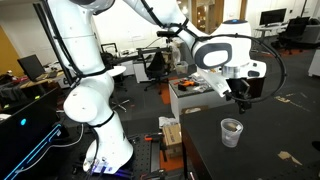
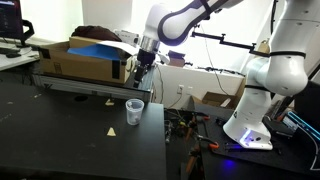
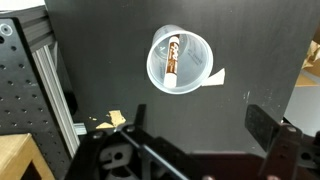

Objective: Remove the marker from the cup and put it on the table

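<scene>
Nearest the wrist camera the jaws are released and spread wide, gripping nothing, their dark fingers [image 3: 280, 150] at the bottom edge of the view. Beneath them lies the counter [image 3: 120, 60], a flat, matte, near-black top with a few pale tape scraps [image 3: 108, 121] on it. The translucent cup [image 3: 192, 62] stands upright on this surface, with a pale tab near its right side. The marker [image 3: 172, 55], brownish and pale, leans inside the cup against its left wall. In both exterior views the jaws hang above the cup [image 1: 231, 131] [image 2: 134, 113], clear of its rim. Along the counter's left edge in the wrist view runs an aluminium rail [image 3: 50, 95]. In an exterior view a cardboard box [image 2: 85, 62] with a blue top sits beyond that rail. The white arm [image 1: 90, 70] rises from its base beside the counter. Farther back is an open office with desks, chairs and dark monitors [image 1: 272, 17].
</scene>
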